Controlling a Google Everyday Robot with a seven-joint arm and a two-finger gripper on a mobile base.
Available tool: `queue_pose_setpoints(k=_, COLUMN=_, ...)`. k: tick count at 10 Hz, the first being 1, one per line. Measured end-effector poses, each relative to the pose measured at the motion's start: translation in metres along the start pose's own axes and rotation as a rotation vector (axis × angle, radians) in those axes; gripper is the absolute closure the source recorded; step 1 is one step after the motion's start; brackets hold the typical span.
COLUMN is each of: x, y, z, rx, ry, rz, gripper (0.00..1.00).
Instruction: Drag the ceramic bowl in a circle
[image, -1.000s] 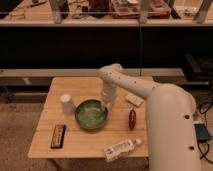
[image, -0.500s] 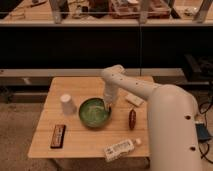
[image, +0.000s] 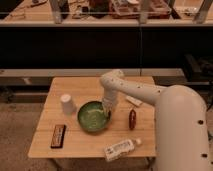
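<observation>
The ceramic bowl (image: 92, 116), round, shallow and green with a paler inside, sits near the middle of the wooden table (image: 75, 145). My white arm reaches from the right, bends above the table and comes down at the bowl's right rim. My gripper (image: 106, 111) is at that rim, its tip down inside the bowl's right edge.
A small white cup (image: 67, 104) stands upside down left of the bowl. A dark flat bar (image: 58, 135) lies at the front left, a white bottle (image: 120, 148) lies at the front, a reddish-brown object (image: 132, 119) sits right of the bowl, and a pale flat item (image: 134, 101) lies behind it.
The bowl has slid a little to the right along with my gripper at its rim. The other things have not moved.
</observation>
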Motion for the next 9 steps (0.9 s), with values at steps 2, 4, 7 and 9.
queue_pose_setpoints(k=2, x=-0.02, y=0.016, z=0.008, rx=-0.011, ry=-0.011, rz=0.024, gripper=1.0)
queue_pose_setpoints(k=4, x=-0.037, y=0.037, z=0.005, rx=-0.06, ry=-0.034, rz=0.073, gripper=1.0)
queue_pose_setpoints(k=7, x=-0.052, y=0.098, z=-0.018, rx=-0.117, ry=0.005, rz=0.23, gripper=1.0)
queue_pose_setpoints(k=9, x=-0.05, y=0.133, z=-0.05, rx=-0.15, ry=0.062, rz=0.331, gripper=1.0)
